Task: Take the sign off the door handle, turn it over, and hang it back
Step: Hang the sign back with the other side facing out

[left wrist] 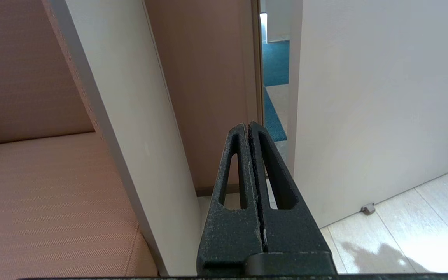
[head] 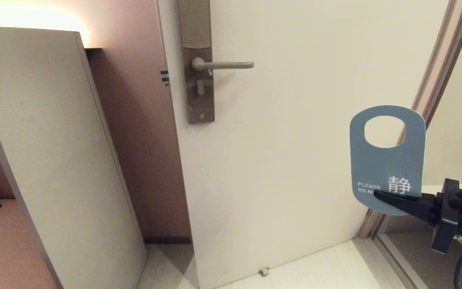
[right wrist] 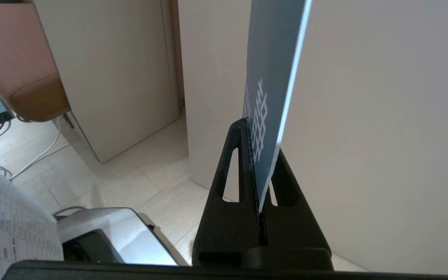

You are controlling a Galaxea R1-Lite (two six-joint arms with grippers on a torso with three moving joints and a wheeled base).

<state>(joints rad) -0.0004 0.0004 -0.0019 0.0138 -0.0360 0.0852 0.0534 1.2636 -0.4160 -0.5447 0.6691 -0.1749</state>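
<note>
Well right of the bare door handle (head: 223, 64), the right gripper (head: 379, 195) jaws pinch the sign (head: 387, 160) upright, blue face showing.

Warm glow spills from behind the partition (head: 34, 120) at upper left. The door (head: 295, 140) is evenly lit, everything sharp.

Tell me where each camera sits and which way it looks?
Head view: high on the robot, looking down at the door, the door handle and the sign in the right gripper.
Left wrist view: behind the shut left gripper, facing the door's edge and a bench.
Right wrist view: behind the right gripper, sign edge-on.
Head and right wrist views share the sign.
</note>
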